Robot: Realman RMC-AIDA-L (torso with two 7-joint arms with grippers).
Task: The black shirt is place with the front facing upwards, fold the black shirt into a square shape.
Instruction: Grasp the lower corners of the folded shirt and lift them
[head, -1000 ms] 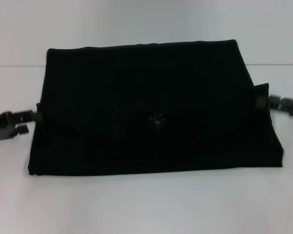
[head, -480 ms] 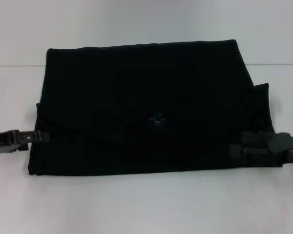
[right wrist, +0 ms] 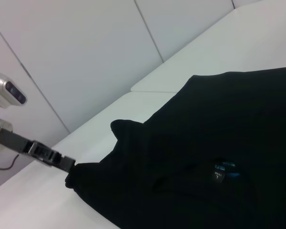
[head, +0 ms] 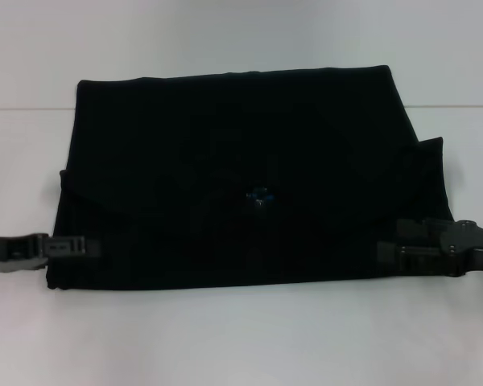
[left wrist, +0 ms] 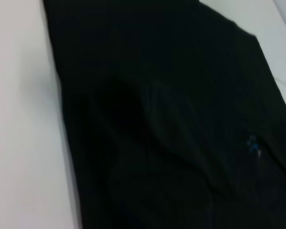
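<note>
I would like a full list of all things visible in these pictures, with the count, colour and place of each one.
black shirt: one, black, partly folded into a wide block, lying flat in the middle of the table.
neck label: one, blue, small, near the middle of the shirt's top layer.
table: one, white, under the shirt and around it on all sides.
wall: white panels, behind the table.
left gripper: one, black, at the shirt's left near edge, low on the table.
right gripper: one, black, at the shirt's right near edge, lying over the cloth.
</note>
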